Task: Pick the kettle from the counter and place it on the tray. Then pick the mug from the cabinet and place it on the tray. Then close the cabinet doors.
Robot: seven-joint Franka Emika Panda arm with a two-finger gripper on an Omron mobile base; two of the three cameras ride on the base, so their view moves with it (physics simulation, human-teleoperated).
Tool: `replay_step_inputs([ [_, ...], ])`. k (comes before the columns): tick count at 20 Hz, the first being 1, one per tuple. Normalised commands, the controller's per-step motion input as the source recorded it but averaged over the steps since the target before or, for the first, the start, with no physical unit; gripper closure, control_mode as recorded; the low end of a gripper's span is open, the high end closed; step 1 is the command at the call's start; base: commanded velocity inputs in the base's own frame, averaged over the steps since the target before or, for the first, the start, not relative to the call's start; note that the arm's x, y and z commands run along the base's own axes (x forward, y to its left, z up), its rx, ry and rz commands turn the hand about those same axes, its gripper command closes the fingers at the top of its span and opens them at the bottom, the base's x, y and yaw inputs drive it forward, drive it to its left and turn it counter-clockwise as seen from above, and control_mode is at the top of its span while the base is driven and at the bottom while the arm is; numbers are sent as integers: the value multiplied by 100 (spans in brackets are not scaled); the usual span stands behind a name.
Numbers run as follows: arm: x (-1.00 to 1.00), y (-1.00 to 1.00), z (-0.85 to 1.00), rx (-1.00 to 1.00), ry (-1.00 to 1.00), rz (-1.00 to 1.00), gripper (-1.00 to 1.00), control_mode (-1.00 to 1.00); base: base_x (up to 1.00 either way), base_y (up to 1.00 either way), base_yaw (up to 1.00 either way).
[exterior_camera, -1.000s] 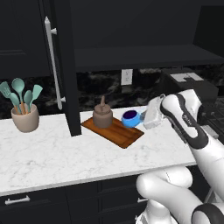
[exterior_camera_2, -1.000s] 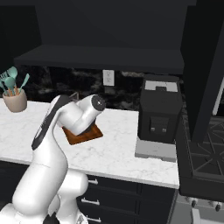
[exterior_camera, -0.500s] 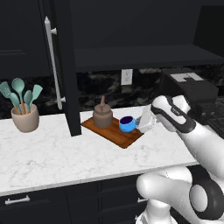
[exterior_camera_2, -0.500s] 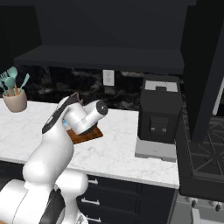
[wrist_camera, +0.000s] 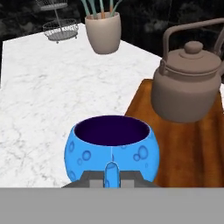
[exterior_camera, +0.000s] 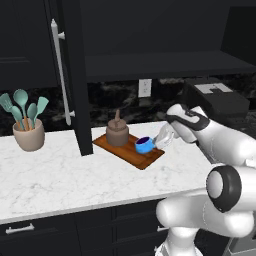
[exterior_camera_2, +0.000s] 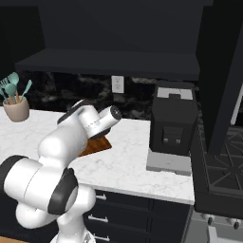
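Left base view: the kettle [exterior_camera: 117, 132] stood on the tray [exterior_camera: 127, 148], that step done. The pincer [exterior_camera: 154, 144] was clamped on the mug [exterior_camera: 144, 145], held at the tray's near edge. Two cabinet doors [exterior_camera: 75, 75] stood open.

Hand view: the mug [wrist_camera: 110, 150] hung partly over the worktop [wrist_camera: 52, 96]; release and door closing remained.

kettle [exterior_camera: 117, 133] blocks tray [exterior_camera: 150, 159] far end; open cabinet door [exterior_camera: 75, 75] juts just left of it; bare counter [exterior_camera: 55, 175] front-left
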Motion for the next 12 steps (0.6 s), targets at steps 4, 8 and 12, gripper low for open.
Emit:
replay_step_inputs([
  [4,10,-5,-23,0,0,0,100,-100,0,0,0],
  [8,11,0,-28,0,-3,0,100,-100,0,0,0],
  [12,27,0,-34,0,0,0,100,-100,0,0,0],
])
